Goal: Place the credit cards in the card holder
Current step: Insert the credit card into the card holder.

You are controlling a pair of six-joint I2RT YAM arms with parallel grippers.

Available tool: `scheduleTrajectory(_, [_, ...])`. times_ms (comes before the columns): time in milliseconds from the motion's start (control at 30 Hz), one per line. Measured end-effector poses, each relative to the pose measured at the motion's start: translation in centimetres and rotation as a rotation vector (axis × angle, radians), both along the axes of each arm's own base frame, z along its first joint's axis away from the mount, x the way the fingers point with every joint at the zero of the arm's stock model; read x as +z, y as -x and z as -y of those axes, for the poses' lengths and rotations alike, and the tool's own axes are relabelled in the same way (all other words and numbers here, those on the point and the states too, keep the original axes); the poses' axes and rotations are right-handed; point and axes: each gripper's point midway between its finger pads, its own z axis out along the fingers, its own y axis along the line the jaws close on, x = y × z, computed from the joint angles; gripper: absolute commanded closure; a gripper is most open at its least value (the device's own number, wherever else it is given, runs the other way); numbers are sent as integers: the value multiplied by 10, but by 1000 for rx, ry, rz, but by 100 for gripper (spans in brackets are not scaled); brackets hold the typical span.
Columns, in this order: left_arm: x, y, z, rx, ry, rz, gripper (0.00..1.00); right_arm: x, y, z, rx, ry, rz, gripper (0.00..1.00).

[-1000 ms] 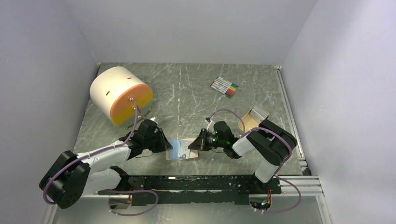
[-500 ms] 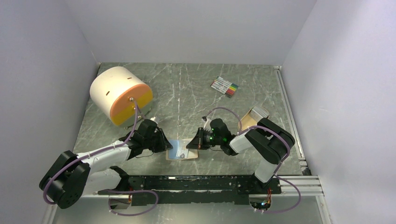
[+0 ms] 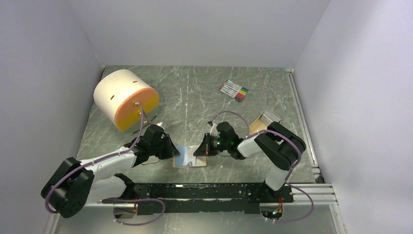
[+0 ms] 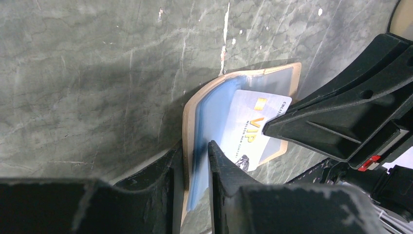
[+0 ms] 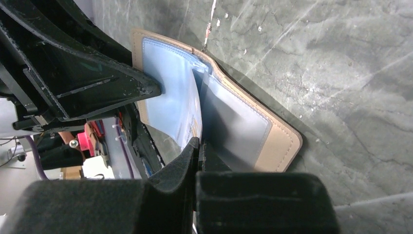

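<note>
Right gripper is pinched fully shut on one credit card, gripping it by its trailing edge. The pale face and gold "VIP" lettering of that card show in the middle of the left wrist view. Its leading edge meets the pale blue sleeves of the card holder. Whether it has entered a pocket or only lies against the plastic, I cannot tell.

The card holder lies open on the table, low in the centre of the top view, between the two arms. Left gripper has its fingers narrowly apart and closed on the sleeves at the holder's near edge, pinning it in place.

Over the last second the right arm has crept toward the left of the top view. It has carried the card further over the holder, while the left arm has not moved. I judge that the insertion is under way but unfinished, since much of the card is not yet covered by the holder.

Further right in the top view sits a tan tray with what looks like the remaining cards, so more rounds appear to be left. Marker pens lie toward the upper right, well apart from the work.
</note>
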Motion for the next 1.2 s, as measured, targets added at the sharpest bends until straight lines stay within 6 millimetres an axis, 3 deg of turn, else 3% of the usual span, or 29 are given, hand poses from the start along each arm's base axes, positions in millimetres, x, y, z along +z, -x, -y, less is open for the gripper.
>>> scheduleTrajectory(200, [0,0,0,-2,-1,2,73,-4,-1,-4,27,14,-13,100])
scheduleTrajectory(333, [0,0,0,-3,0,2,73,-4,-2,-6,40,19,-16,93])
scheduleTrajectory(467, [1,0,1,-6,4,2,72,-5,-3,-6,46,36,-19,78])
scheduleTrajectory(667, [7,-1,8,-24,40,17,70,-2,-4,-6,32,52,-18,64])
scheduleTrajectory(1200, [16,-2,15,-33,93,29,71,5,-5,-5,-35,61,-35,52])
